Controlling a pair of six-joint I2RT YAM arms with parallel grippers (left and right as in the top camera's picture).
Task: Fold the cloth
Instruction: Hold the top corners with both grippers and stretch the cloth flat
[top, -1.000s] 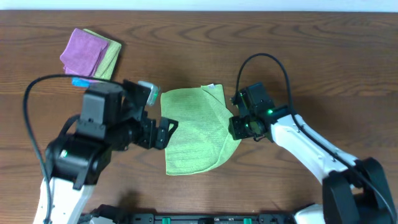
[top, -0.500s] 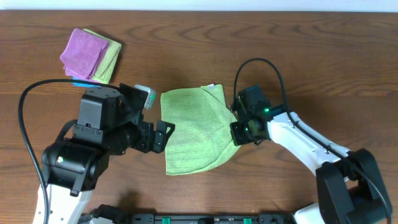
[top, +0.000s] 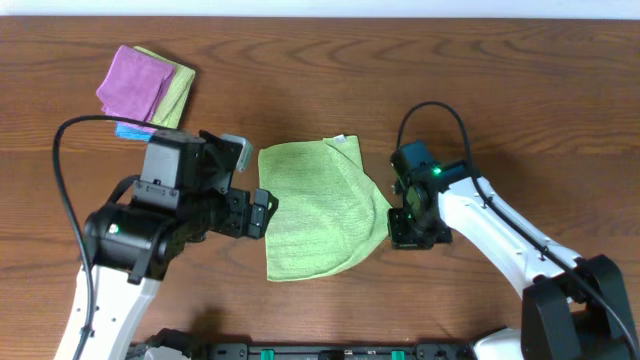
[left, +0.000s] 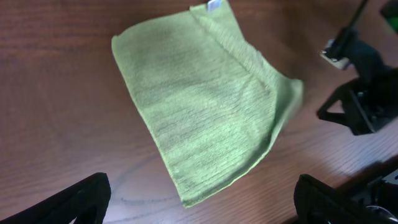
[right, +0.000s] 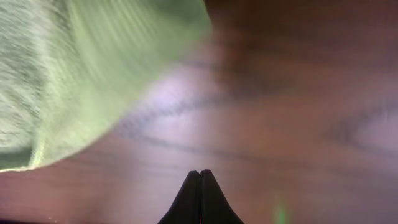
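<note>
The lime-green cloth (top: 315, 210) lies flat on the wooden table, with a strip along its right side doubled over. In the left wrist view the cloth (left: 205, 106) fills the middle. My left gripper (top: 262, 212) is open at the cloth's left edge; its wide-apart fingers (left: 74, 199) frame the cloth's near corner without touching it. My right gripper (top: 400, 232) sits just off the cloth's right edge. In the right wrist view this gripper (right: 200, 172) is shut with nothing between its tips, over bare wood, and the blurred cloth (right: 93, 68) lies to its upper left.
A small stack of purple, duller yellow-green and blue cloths (top: 145, 85) sits at the far left of the table. A black fixture (top: 330, 352) runs along the front edge. Bare wood (top: 520, 100) surrounds the cloth.
My right gripper has shut and slid along the cloth's right edge toward the table's front. The cloth's right edge has bulged slightly outward. The left arm shifted a little, still open.
</note>
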